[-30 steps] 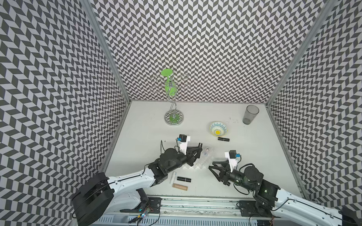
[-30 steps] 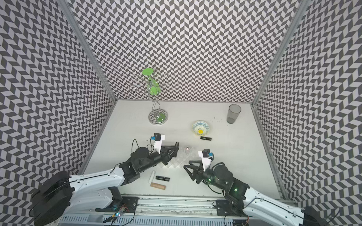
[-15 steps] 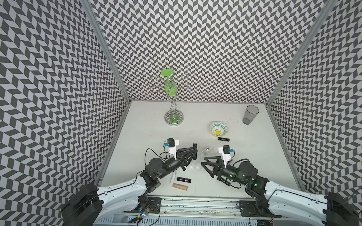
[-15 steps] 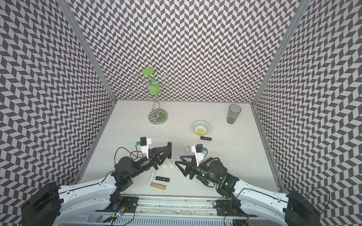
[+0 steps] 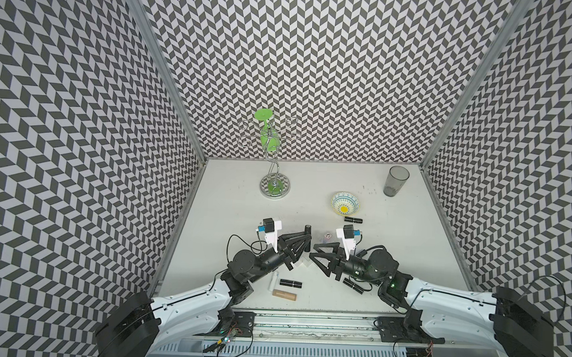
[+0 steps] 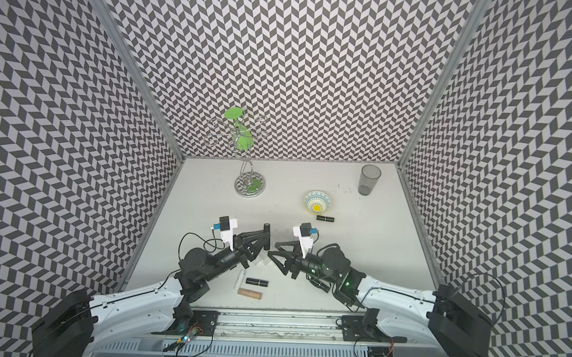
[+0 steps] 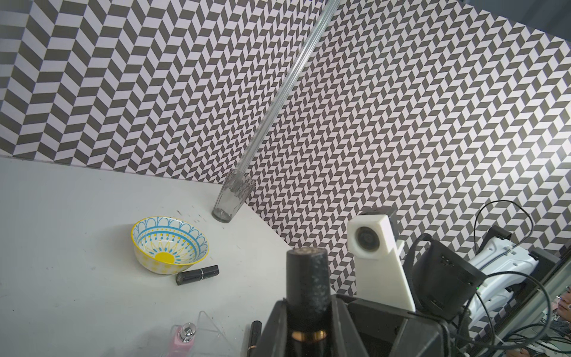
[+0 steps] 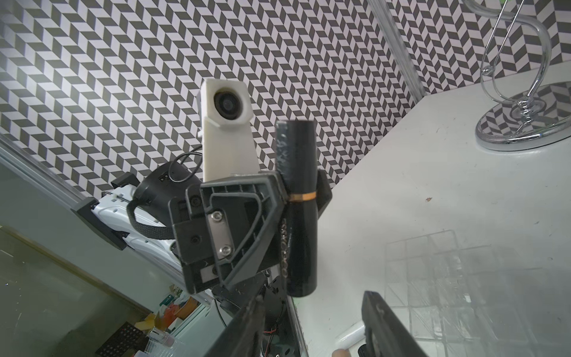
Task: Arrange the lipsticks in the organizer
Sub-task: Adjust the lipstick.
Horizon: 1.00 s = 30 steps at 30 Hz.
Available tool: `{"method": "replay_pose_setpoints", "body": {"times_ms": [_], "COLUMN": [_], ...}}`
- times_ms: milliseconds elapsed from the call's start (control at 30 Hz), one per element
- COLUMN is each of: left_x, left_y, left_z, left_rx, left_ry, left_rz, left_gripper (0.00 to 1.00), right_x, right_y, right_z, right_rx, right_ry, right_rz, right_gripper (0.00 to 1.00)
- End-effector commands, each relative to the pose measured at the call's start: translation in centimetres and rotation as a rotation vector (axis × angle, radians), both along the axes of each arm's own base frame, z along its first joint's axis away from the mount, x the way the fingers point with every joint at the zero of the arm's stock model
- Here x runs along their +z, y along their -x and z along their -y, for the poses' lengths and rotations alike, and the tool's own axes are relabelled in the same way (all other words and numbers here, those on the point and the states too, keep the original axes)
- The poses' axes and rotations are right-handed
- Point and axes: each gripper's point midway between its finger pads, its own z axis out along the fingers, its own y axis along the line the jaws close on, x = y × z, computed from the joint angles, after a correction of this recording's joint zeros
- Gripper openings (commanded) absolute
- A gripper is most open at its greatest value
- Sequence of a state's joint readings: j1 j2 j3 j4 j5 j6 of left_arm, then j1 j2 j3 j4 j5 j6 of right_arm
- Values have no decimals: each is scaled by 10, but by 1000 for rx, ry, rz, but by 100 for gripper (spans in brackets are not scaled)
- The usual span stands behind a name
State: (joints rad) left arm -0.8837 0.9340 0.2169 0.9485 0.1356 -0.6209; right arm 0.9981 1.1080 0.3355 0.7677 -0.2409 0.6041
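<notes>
My left gripper is shut on a black lipstick with a gold band, held upright above the clear organizer. Facing it, my right gripper stands open with nothing between its fingers, just short of the tube's lower end. A pink tube stands in the organizer. On the table lie a white lipstick, a black one, a beige one and another black one by the bowl.
A patterned bowl with a yellow centre and a grey tumbler stand at the back right. A chrome wire stand with green discs is at the back middle. One more black tube lies under my right arm.
The left arm has risen, keeping the black lipstick upright over the organizer. My right gripper has swung left, open, up to the held tube.
</notes>
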Motion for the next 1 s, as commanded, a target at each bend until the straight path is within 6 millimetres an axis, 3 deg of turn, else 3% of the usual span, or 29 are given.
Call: {"method": "replay_pose_setpoints", "body": {"times_ms": [0,267,467,633,967], "left_x": [6,0,1,-3,-12], "left_y": [2,0,0,2,2], "left_z": [1,0,1,-1,-5], "left_rx": [0,9,5,3,16], "left_ry": [3,-11,-7,-6,-15], "left_rz": [29,29,26,14,-3], "left_gripper": [0,0,0,0,0], "right_x": [26,24,23,22,12], "right_y": [-1,-8,-7,-9,-12], "right_z": [-8,-17,-29,-19,-5], "right_rx": [24,19,63,21,-42], "right_ry": [-74,-57,-49,-58,-27], "right_rz": [45,37,34,29,19], "right_gripper": [54,49,38,26,16]}}
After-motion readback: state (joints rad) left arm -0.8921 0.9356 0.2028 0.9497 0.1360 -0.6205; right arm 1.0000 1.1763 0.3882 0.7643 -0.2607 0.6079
